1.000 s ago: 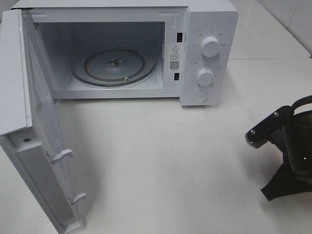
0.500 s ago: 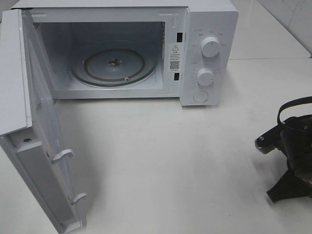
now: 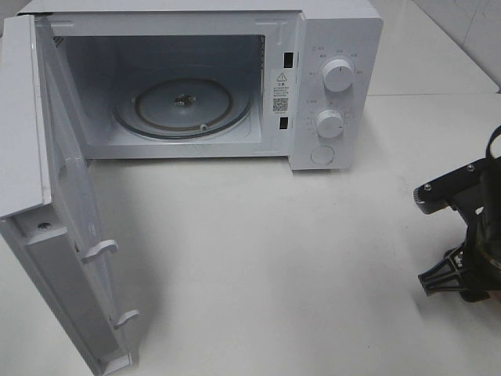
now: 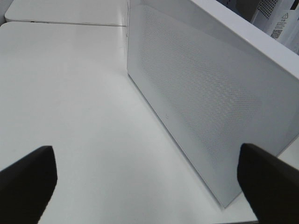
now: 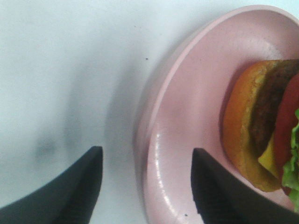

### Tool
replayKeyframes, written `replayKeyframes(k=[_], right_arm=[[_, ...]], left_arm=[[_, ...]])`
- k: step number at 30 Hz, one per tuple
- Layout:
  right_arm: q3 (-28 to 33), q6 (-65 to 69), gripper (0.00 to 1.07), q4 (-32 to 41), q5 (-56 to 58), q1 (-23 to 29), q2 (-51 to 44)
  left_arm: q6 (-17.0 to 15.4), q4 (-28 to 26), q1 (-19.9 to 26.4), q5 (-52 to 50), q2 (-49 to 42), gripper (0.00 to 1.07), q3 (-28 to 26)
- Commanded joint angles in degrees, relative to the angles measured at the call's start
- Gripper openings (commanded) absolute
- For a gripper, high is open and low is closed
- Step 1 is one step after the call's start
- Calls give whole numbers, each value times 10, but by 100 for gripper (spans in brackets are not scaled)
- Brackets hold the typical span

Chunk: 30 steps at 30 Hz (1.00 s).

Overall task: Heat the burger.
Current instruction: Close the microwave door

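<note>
1. Exterior high view: the microwave (image 3: pixel 203 82) is standing at the far edge of the desk (image 3: pixel 274 258), and its door (image 3: pixel 47 196) is hanging fully open toward the desk's left edge. The glass turntable (image 3: pixel 184 106) is lying bare inside the cavity. Two knobs (image 3: pixel 338 74) are sitting on the control panel. The right gripper (image 3: pixel 458 243) is showing at the desk's right edge; its fingers are standing apart. The burger is not showing in this view.

2. Left wrist view: the left gripper (image 4: pixel 145 179) is hovering beside the outer face of the door (image 4: pixel 205 102), with its fingers (image 4: pixel 28 179) spread wide and gripping nothing.

3. Right wrist view: the right gripper (image 5: pixel 147 186) is hovering over the rim of the pink plate (image 5: pixel 187 140), one finger (image 5: pixel 219 196) above the plate, the other above the desk (image 5: pixel 60 70). The fingers are released, clasping nothing. The burger (image 5: pixel 261 126) is lying on its side on the plate, apart from both fingers.
</note>
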Motion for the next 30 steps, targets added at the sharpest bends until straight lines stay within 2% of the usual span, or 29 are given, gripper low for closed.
replayKeyframes(k=[1, 3, 4, 5, 6, 8, 9, 10, 12, 13, 14, 16, 19, 20, 30], right_arm=[[-2, -50, 68, 45, -23, -3, -36], [-2, -119, 71, 102, -45, -3, -84], [-2, -119, 71, 102, -45, -3, -84], [-2, -170, 73, 144, -54, -3, -120], [-2, -170, 73, 144, -54, -3, -120], [-2, -260, 75, 221, -62, -3, -167], [-2, -260, 75, 221, -62, -3, -167], [-2, -329, 77, 277, -65, -3, -202], [-2, -358, 77, 300, -65, -3, -219], [-2, -417, 76, 349, -61, -3, -249], [-2, -417, 76, 349, -61, -3, -249], [-2, -488, 76, 414, -37, -3, -298], [-2, -518, 76, 440, -18, -3, -335], [-2, -543, 76, 453, 6, -3, -374], [-22, -581, 76, 456, 106, -3, -522]], left_arm=[[-1, -5, 1, -3, -9, 98, 1], [-1, -5, 1, -3, -9, 98, 1], [-1, -5, 1, -3, -9, 98, 1], [-1, -5, 1, -3, -9, 98, 1], [-1, -5, 1, -3, -9, 98, 1], [-1, -5, 1, -3, -9, 98, 1], [-1, -5, 1, -3, -9, 98, 1], [-1, -5, 1, -3, -9, 98, 1], [-1, -5, 1, -3, -9, 98, 1], [-1, -5, 1, -3, -9, 98, 1], [-1, -5, 1, -3, -9, 98, 1], [-1, -5, 1, -3, -9, 98, 1], [-1, -5, 1, -3, -9, 98, 1], [-1, -5, 1, -3, -9, 98, 1], [-1, -5, 1, -3, -9, 98, 1]])
